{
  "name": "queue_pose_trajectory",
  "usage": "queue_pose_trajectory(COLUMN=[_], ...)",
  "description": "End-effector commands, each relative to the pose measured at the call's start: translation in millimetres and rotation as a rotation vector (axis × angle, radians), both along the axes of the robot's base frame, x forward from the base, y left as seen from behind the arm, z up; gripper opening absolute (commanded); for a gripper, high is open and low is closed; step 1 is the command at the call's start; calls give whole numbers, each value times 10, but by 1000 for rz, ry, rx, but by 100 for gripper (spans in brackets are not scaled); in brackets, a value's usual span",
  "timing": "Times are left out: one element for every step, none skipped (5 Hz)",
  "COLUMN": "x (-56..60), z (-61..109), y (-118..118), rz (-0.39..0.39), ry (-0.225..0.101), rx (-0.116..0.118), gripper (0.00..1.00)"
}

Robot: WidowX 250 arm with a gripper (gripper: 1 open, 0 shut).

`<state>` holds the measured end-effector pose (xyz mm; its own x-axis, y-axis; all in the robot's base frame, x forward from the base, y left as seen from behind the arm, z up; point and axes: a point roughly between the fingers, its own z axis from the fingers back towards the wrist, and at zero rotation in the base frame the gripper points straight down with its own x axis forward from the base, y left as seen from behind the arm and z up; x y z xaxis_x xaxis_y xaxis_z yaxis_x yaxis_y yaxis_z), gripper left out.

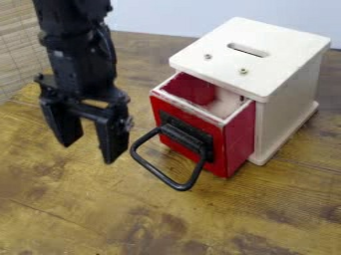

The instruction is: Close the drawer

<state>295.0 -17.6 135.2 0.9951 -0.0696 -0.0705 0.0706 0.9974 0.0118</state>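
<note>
The red drawer (202, 127) stands pulled partway out of the cream-white cabinet (273, 70), its flat front facing lower left. A large black loop handle (170, 156) hangs from the front and rests on the table. My black gripper (88, 137) hangs pointing down just left of the handle, open, with nothing between its two fingers. Its right finger (116, 139) is close to the handle's left end but apart from it.
The wooden table (80, 214) stretches to the front and left. The cabinet's top has a slot (248, 48) and two small screws. A pale wall runs behind the table.
</note>
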Motion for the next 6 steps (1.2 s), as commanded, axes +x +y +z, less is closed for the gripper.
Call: queue_pose_trajectory(x=[-52,-48,-42,-8,58,106], z=[26,49,110,153,169,108], y=[86,141,157,139,54,18], rz=[26,57,105,131,110,92], ry=[-48,-65,-71,-73,-71,-76], rx=[13,-3,-11,-16,-26,-16], gripper=[100,100,100,100,100,100])
